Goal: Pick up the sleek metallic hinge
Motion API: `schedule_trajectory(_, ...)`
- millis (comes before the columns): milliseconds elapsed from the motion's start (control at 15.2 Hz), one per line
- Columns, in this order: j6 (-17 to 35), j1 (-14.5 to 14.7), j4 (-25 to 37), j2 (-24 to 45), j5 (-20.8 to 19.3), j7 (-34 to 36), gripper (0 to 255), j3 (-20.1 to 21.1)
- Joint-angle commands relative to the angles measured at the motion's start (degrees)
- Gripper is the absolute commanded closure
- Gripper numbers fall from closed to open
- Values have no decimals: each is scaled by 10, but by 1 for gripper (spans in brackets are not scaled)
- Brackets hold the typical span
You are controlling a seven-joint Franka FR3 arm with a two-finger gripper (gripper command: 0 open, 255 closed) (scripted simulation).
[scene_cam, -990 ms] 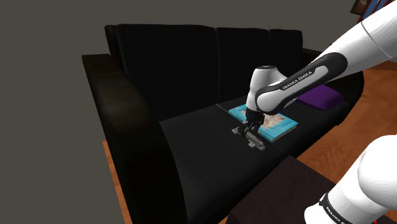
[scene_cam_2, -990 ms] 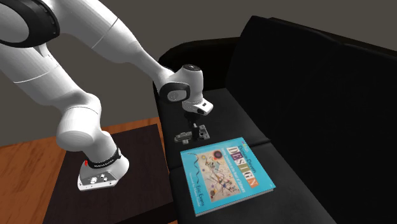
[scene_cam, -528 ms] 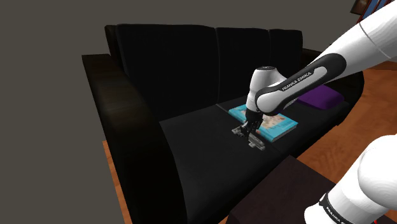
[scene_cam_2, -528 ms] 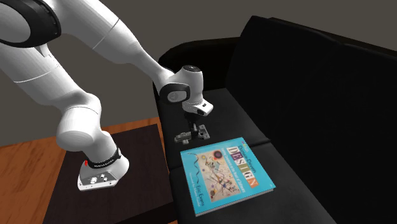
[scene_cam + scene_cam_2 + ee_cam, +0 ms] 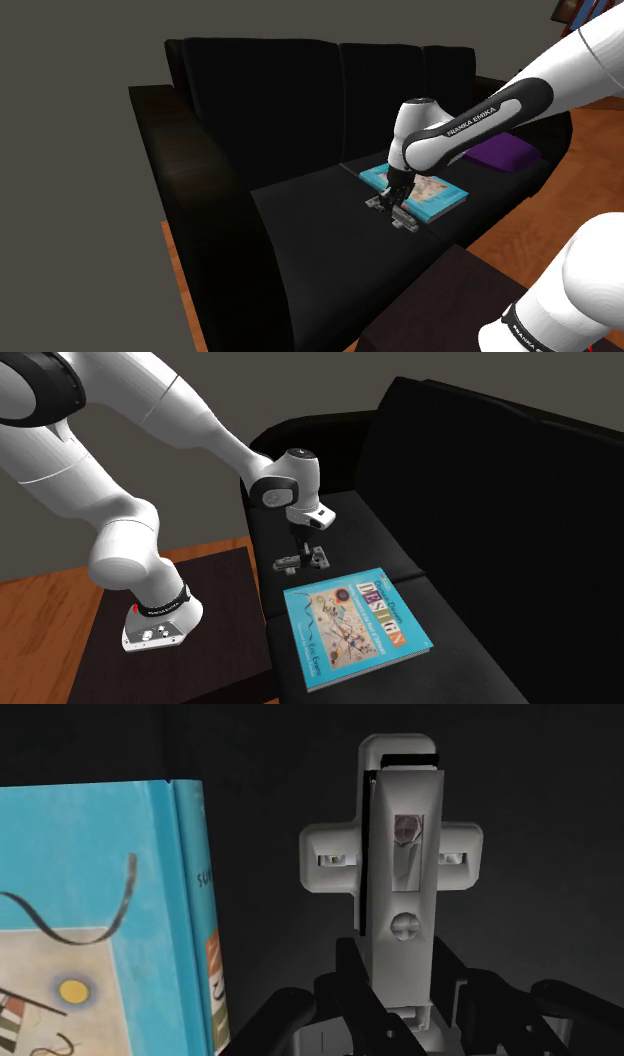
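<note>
A grey metal hinge (image 5: 400, 874), a long bar with a short cross-plate, lies on the black sofa seat (image 5: 300, 215) just beside a turquoise book (image 5: 100, 904). My black gripper (image 5: 400, 1009) is shut on one end of the bar, a finger (image 5: 352, 976) pressing each side. In the shoulder view the gripper (image 5: 394, 197) points straight down onto the hinge (image 5: 398, 217) at the seat's front. The second exterior view shows the hinge (image 5: 300, 560) under the gripper (image 5: 304, 547), close above the cushion; I cannot tell whether it still touches it.
The turquoise book (image 5: 350, 620) lies flat on the seat right beside the hinge. A purple cushion (image 5: 505, 153) rests farther along the sofa. The sofa back (image 5: 480, 492) rises behind. The dark stand (image 5: 170, 652) adjoins the seat's front edge.
The fingers closed from wide apart onto the hinge bar. The hand and hinge have since shifted slightly upward in the second exterior view.
</note>
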Motion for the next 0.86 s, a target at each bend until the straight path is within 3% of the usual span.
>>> schedule_trajectory(0,-18,0,4,-14,1,-1,255,0)
schedule_trajectory(792,-111,2,37,-74,6,-7,255,2)
